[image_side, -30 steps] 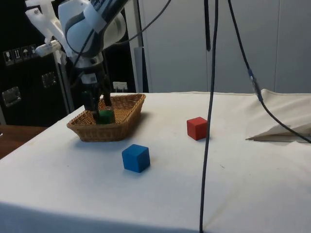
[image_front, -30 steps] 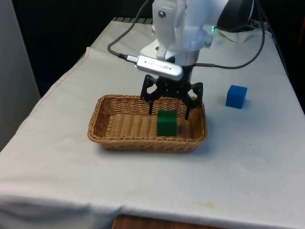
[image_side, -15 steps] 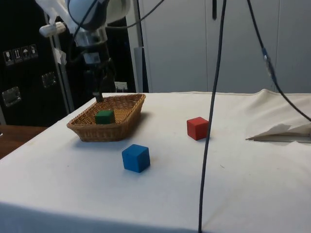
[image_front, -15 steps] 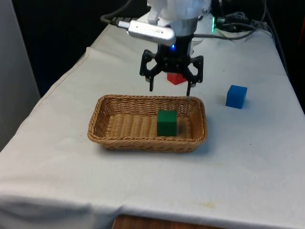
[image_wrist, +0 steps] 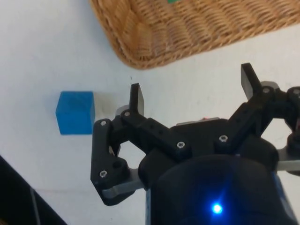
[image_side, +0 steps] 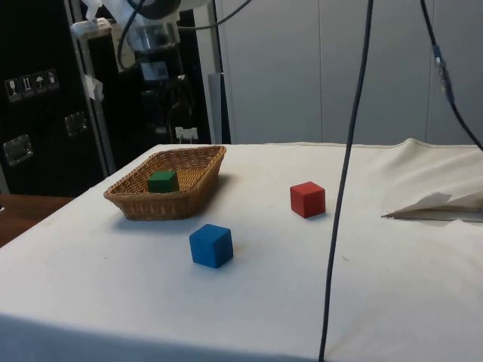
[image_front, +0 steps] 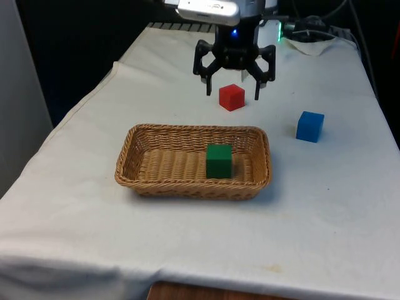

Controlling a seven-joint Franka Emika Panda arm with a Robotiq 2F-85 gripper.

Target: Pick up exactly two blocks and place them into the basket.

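Wicker basket [image_front: 134, 142] holds the green block [image_front: 219, 160] already, sitting flat near its end on the front view's right; so one of two looks done, judging from how things lie

Red block [image_front: 232, 97] is beyond the basket's far rim, flat on the desk [image_front: 325, 206], apart from the basket. Blue block [image_front: 310, 126] is off the basket's end on the front view's right, also apart. In the side view red [image_side: 308, 199] and blue [image_side: 210, 245] stand well apart from each other, nothing crowding either

Gripper [image_front: 234, 94] hangs above the desk, short of the red block, jaws released and spread wider than the block, carrying nothing. Wrist view shows the gripper [image_wrist: 192, 96] with both fingers splayed, the blue block [image_wrist: 75, 112] off to one side, the basket's corner [image_wrist: 140, 51] beyond the tips

Handling guess: blocks look like rigid painted cubes, light, not fragile, flat-sided and maybe a bit slick. Best hold is two opposite vertical faces, mid-height, jaws square to the faces so the cube doesn't twist out

Surface: white cloth over the desk, mostly smooth, a bunched fold far from the basket in the side view. Cloth may drag if the tips touch it, so stop short of it

Room: open space around red on all sides. Basket walls are low and flared, easy drop from above
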